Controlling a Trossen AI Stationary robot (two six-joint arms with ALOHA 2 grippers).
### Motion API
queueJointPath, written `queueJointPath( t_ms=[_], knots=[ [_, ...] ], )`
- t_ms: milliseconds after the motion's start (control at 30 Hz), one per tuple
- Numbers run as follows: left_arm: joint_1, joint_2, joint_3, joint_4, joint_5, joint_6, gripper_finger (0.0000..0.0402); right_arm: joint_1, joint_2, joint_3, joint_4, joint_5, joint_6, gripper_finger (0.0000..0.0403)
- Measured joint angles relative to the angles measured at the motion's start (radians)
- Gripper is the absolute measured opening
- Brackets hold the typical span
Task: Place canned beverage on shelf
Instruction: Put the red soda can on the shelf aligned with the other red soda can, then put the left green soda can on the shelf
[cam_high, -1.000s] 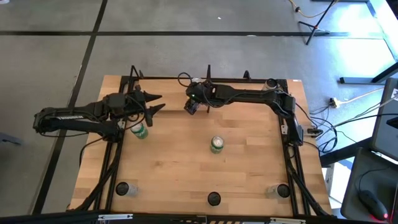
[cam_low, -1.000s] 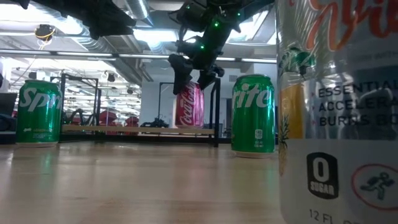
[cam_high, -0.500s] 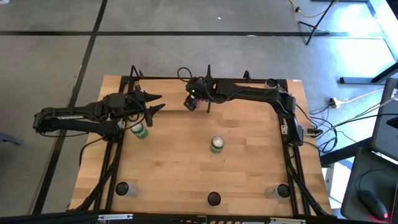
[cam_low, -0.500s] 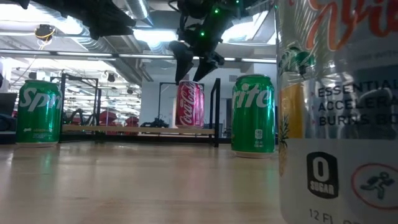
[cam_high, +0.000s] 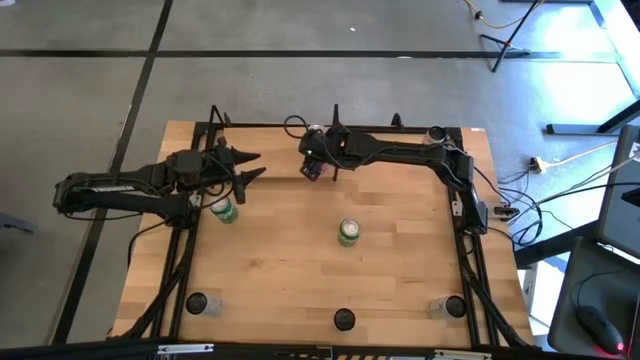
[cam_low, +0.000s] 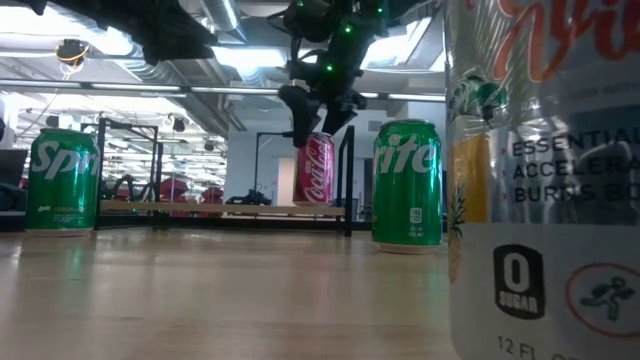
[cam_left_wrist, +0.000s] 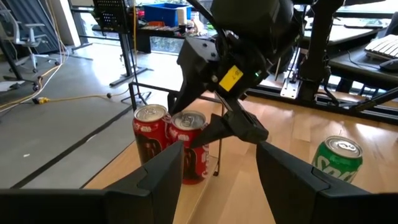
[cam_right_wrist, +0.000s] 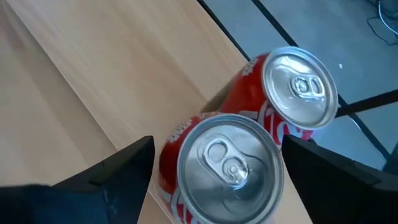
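Two red cans stand upright side by side on the low wood shelf (cam_high: 272, 150) at the table's far edge; they show in the right wrist view (cam_right_wrist: 224, 168), (cam_right_wrist: 298, 87) and in the left wrist view (cam_left_wrist: 189, 146). In the low view one red can (cam_low: 317, 170) shows on the plank (cam_low: 200, 208). My right gripper (cam_high: 311, 168) (cam_low: 318, 120) is open just above the nearer red can, one finger (cam_right_wrist: 118, 177) on each side of its top. My left gripper (cam_high: 250, 166) is open and empty over the table's left part, near a green can (cam_high: 225, 210).
A second green can (cam_high: 348, 232) stands mid-table. Three more containers (cam_high: 197, 303) (cam_high: 343, 320) (cam_high: 447, 307) stand along the near edge; one fills the right of the low view (cam_low: 540, 180). Thin black shelf rods (cam_low: 348, 180) rise beside the red cans.
My right gripper, open throughout, has barely moved and is still at the red can's top. The can stays upright on the shelf.
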Motion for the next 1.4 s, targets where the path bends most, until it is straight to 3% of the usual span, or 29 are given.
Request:
queueJointPath(
  t_ms=[200, 367, 533, 733, 933, 1067, 1267, 1400],
  knots=[
    [0.000, 0.000, 0.000, -0.001, 0.002, -0.010, 0.0195, 0.024, 0.000, 0.074, -0.007, -0.018, -0.007, 0.0339],
    [0.000, 0.000, 0.002, -0.012, 0.066, -0.054, 0.0195, 0.074, -0.026, 0.232, -0.144, -0.031, -0.030, 0.0340],
    [-0.001, 0.028, 0.119, -0.217, 0.102, -0.098, 0.0195, 0.137, -0.110, 0.258, -0.261, -0.076, -0.114, 0.0340],
    [-0.017, 0.135, 0.327, -0.596, 0.145, -0.135, 0.0195, 0.185, -0.226, 0.072, -0.272, -0.116, -0.179, 0.0340],
    [-0.031, 0.268, 0.473, -0.938, 0.234, -0.364, 0.0195, 0.215, -0.419, -0.167, -0.267, -0.134, -0.129, 0.0340],
    [-0.030, 0.286, 0.506, -0.935, 0.264, -0.518, 0.0195, 0.252, -0.572, -0.309, -0.213, -0.103, -0.098, 0.0340],
    [-0.021, 0.287, 0.511, -0.969, 0.263, -0.631, 0.0197, 0.263, -0.746, -0.473, -0.163, -0.089, -0.087, 0.0340],
    [-0.008, 0.292, 0.511, -0.999, 0.280, -0.729, 0.0227, 0.261, -0.815, -0.541, -0.141, -0.090, -0.053, 0.0340]
  ],
)
